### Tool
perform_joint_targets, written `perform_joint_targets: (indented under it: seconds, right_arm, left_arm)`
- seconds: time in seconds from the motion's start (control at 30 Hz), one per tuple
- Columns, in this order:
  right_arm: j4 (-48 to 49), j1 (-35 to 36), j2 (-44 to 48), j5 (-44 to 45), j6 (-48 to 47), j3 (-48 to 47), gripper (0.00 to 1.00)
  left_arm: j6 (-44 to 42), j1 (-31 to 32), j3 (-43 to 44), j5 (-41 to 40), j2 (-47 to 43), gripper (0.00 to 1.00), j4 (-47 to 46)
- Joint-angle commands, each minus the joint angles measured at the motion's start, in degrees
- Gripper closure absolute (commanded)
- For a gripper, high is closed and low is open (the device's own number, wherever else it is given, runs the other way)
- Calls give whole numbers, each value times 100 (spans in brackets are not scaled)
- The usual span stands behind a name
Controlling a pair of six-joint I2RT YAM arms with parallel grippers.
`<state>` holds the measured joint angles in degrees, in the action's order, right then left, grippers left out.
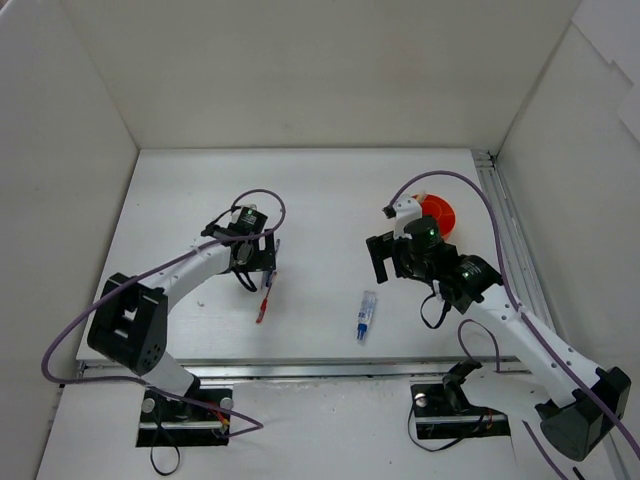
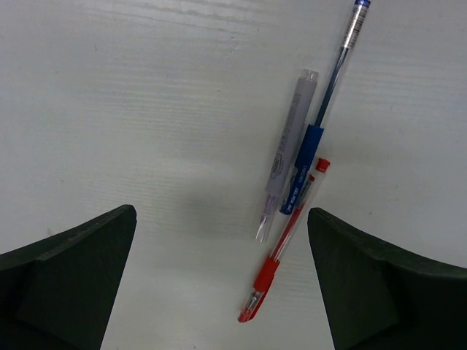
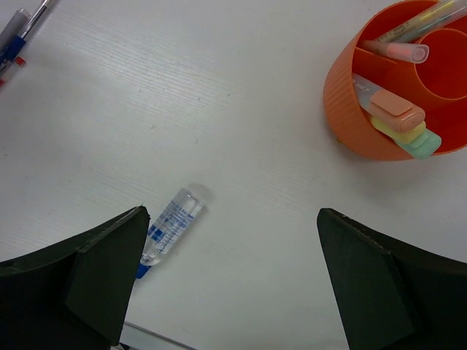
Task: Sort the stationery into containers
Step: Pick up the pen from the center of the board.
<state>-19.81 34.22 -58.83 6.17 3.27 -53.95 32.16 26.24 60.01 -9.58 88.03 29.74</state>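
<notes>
The white table (image 1: 320,195) sits boxed in by plain white walls (image 1: 300,70), with both arms reaching out over it.

From overhead, the left arm's head covers most of a small cluster of pens left of centre, and only the red pen (image 2: 281,255) pokes out clearly below it. The left wrist camera shows the whole cluster: a grey pen (image 2: 287,157) and a blue pen (image 2: 322,120) lie close alongside the red one, nearly parallel. The left gripper (image 2: 221,213) hangs above them, jaws spread wide and holding nothing.

The orange cup (image 3: 343,98) stands at the far right, half hidden behind the right arm from above. The right wrist view looks inside it: three pastel highlighters (image 3: 400,120) share one compartment, and slimmer markers lean in another. The right gripper (image 3: 232,213) is also spread wide and empty. A blue-capped clear tube (image 3: 171,224) lies alone on the table between the arms, well below the right gripper's fingers.
</notes>
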Motion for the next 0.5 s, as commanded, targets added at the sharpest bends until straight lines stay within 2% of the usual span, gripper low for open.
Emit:
perform_joint_targets:
  seconds: [0.0, 0.2, 0.47]
  right_arm:
    - [373, 32, 3, 112, 104, -1, 2]
    - [373, 41, 99, 217, 113, 60, 2]
    - [373, 32, 205, 332, 139, 175, 2]
  left_arm:
    - [1, -83, 581, -404, 258, 0, -47]
    - [9, -145, 1205, -439, 979, 0, 23]
    - [53, -374, 1338, -369, 1366, 0, -64]
